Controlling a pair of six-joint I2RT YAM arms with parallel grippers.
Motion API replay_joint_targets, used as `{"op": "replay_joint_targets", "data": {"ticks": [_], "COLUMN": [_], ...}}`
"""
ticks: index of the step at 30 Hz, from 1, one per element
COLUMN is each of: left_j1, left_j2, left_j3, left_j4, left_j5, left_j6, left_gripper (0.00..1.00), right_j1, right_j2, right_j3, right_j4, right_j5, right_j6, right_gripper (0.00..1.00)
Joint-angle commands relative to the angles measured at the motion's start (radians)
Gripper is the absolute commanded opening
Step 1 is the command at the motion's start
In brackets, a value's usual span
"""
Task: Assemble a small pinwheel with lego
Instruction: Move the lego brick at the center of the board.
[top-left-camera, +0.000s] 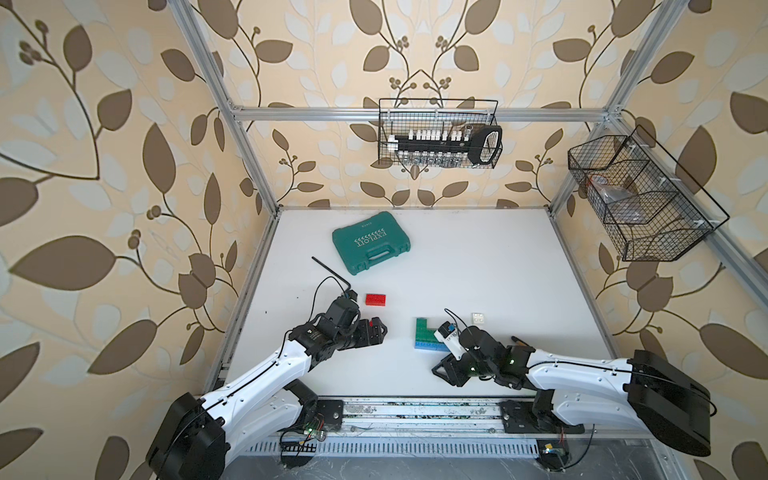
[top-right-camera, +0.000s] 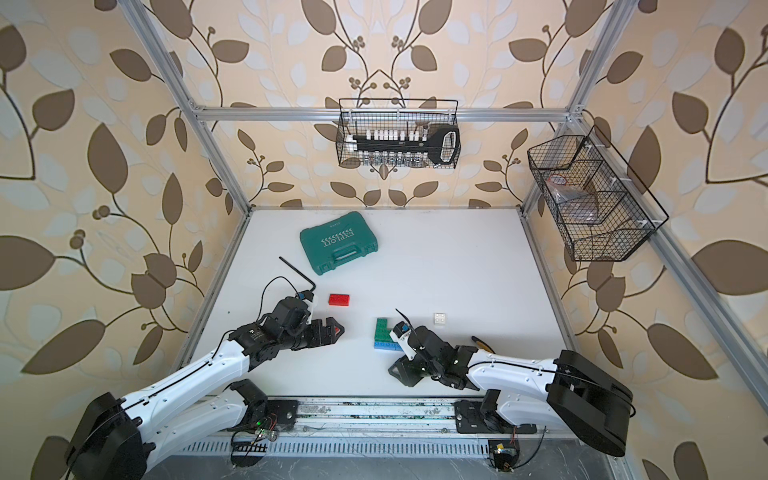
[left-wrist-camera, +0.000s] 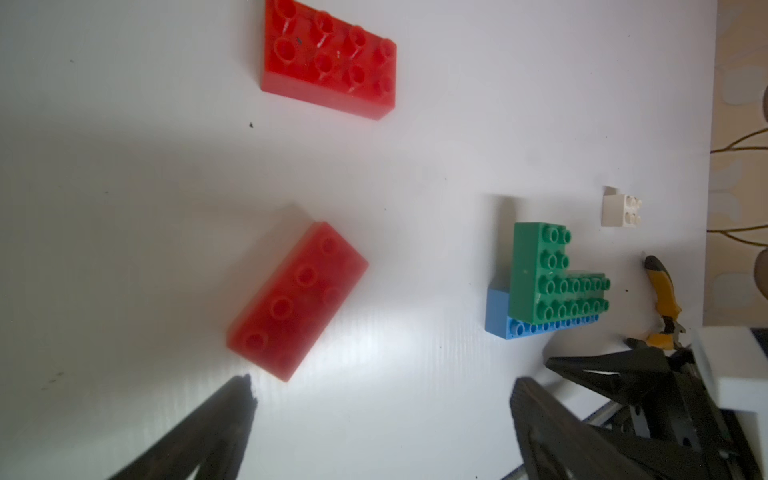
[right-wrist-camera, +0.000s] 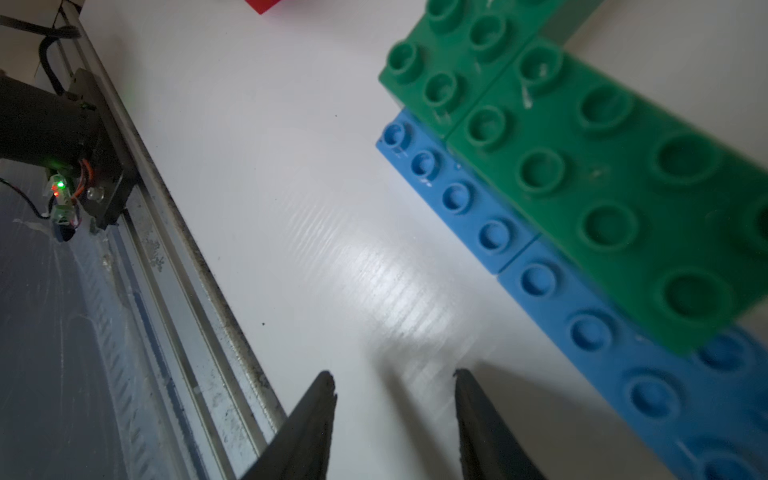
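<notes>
The pinwheel (top-left-camera: 424, 334) (top-right-camera: 384, 334) stands as an L of two green bricks (left-wrist-camera: 540, 270) (right-wrist-camera: 582, 145) on a row of two blue bricks (left-wrist-camera: 500, 318) (right-wrist-camera: 478, 208). A white brick (top-left-camera: 478, 318) (left-wrist-camera: 621, 211) lies loose beyond it. One red brick (top-left-camera: 375, 299) (left-wrist-camera: 328, 58) lies flat to the left. A second red brick (left-wrist-camera: 297, 299) lies just off a fingertip of my left gripper (top-left-camera: 380, 330) (left-wrist-camera: 382, 386), which is open and empty. My right gripper (top-left-camera: 440, 370) (right-wrist-camera: 395, 376) is open over bare table, in front of the blue row, holding nothing.
A teal case (top-left-camera: 370, 242) lies at the back left of the white table (top-left-camera: 478, 270). Yellow-handled pliers (left-wrist-camera: 665, 303) lie right of the stack, beside my right arm. A metal rail (right-wrist-camera: 174, 291) runs along the table's front edge. Wire baskets (top-left-camera: 438, 133) hang on the frame.
</notes>
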Motion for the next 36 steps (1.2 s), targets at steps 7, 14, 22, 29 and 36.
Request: {"op": "replay_joint_targets", "data": {"ticks": [7, 14, 22, 29, 36], "left_j1": [0.006, 0.006, -0.017, -0.127, -0.169], "left_j2": [-0.069, -0.027, 0.028, 0.144, 0.184], "left_j3": [-0.111, -0.160, -0.211, -0.188, -0.176], "left_j4": [0.160, 0.258, 0.350, 0.431, 0.399], "left_j5": [-0.129, -0.104, -0.209, -0.262, -0.301], "left_j6": [0.053, 0.101, 0.082, 0.177, 0.136], "left_gripper": [0.95, 0.92, 0.89, 0.77, 0.62], "right_j1": [-0.099, -0.124, -0.129, -0.181, -0.206], "right_j2": [0.145, 0.244, 0.234, 0.306, 0.370], "right_j3": [-0.005, 0.039, 0.047, 0.079, 0.108], "right_j4": [0.168, 0.210, 0.210, 0.227, 0.273], "right_j5": [-0.077, -0.081, -0.110, -0.147, -0.205], "right_j6": [-0.016, -0.025, -0.034, -0.067, -0.054], "right_gripper": [0.48, 0.44, 0.43, 0.42, 0.37]}}
